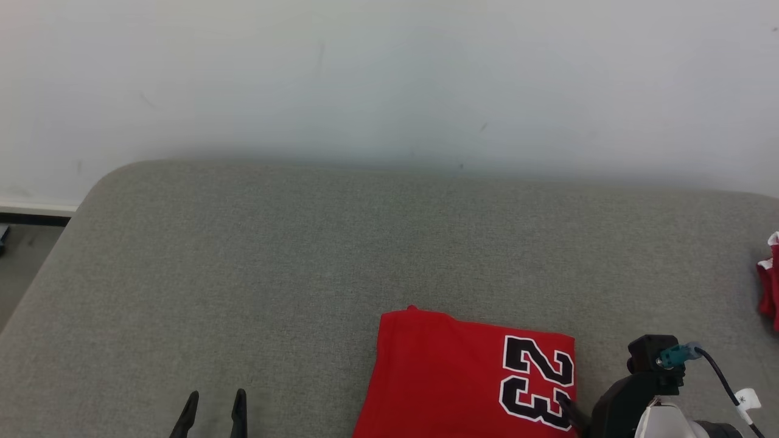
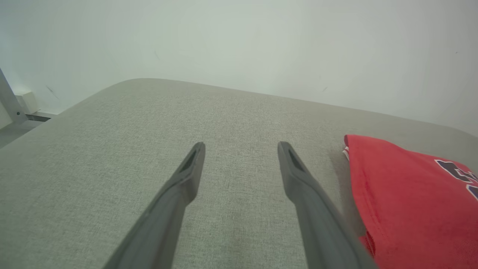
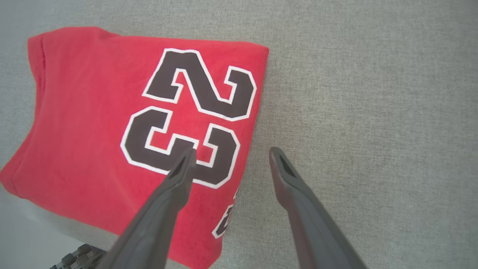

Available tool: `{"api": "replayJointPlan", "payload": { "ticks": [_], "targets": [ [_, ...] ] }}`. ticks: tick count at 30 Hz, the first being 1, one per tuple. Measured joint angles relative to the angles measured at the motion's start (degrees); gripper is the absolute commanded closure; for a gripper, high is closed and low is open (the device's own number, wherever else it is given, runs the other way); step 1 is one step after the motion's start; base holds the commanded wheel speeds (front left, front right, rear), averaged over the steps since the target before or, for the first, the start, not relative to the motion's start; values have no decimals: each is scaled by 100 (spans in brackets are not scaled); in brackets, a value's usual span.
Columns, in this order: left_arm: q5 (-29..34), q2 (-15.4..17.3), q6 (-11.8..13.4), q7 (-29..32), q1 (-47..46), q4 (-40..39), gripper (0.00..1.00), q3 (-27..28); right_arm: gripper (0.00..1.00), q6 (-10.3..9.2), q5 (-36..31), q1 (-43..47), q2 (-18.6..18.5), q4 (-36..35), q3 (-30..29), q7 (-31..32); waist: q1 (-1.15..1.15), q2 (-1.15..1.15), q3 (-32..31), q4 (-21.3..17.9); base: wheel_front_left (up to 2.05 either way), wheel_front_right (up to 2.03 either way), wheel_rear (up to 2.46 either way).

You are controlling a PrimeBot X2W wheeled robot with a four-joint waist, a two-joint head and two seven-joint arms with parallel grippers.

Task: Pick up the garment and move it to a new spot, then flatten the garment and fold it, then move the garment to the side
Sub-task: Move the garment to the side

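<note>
Red jersey point(image 1: 444, 377) folded into a compact rectangle, lying flat on the grey padded surface point(image 1: 243, 255), near side, right of centre in the head view; black 23 point(image 3: 190, 112) with white outline faces up on its right part; the jersey's lower part is cut off by the head view's bottom edge; in the right wrist view its near corner sits close to the surface's edge.

Right gripper point(image 3: 231, 151): released, fingers well apart, nothing between them; it straddles the jersey's right folded edge, one fingertip point(image 3: 185, 158) over the "3", the other over bare fabric just beside the jersey; can't tell whether either tip touches. Black cable point(image 1: 721, 377) with a teal connector point(image 1: 674, 356) runs off that wrist.

Left gripper point(image 1: 217, 394): also released, fingers spread, holding nothing; over bare surface at the lower left of the head view, apart from the jersey; in its own wrist view the jersey's left edge lies just to the right of the right-hand finger.

Second red-and-white garment point(image 1: 770, 280) bunched at the far right edge of the surface, well apart from the jersey; mostly cut off.

White wall point(image 1: 389, 73) behind the surface; strip of floor point(image 1: 24, 255) past its left corner.
</note>
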Motion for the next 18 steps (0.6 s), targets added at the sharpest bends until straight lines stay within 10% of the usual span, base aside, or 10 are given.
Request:
{"api": "replayJointPlan", "payload": {
  "ticks": [15,16,17,18],
  "targets": [
    [-35,114,0,0,-218,-246,0,-124,0,-1,-253,-377,-24,990,-22,-146,0,0,600,479,0,0,0],
    [-34,114,0,0,-217,-246,0,-119,12,-2,-229,-394,-32,1007,32,-149,0,0,633,494,0,0,0],
    [-34,115,0,0,-216,-248,0,-110,66,-2,-229,-403,-38,1011,89,-168,0,-1,660,502,0,0,0],
    [-35,116,0,1,-216,-253,0,-98,85,-2,-255,-404,-47,1000,167,-203,0,-1,682,501,0,0,0]
  ]
}}
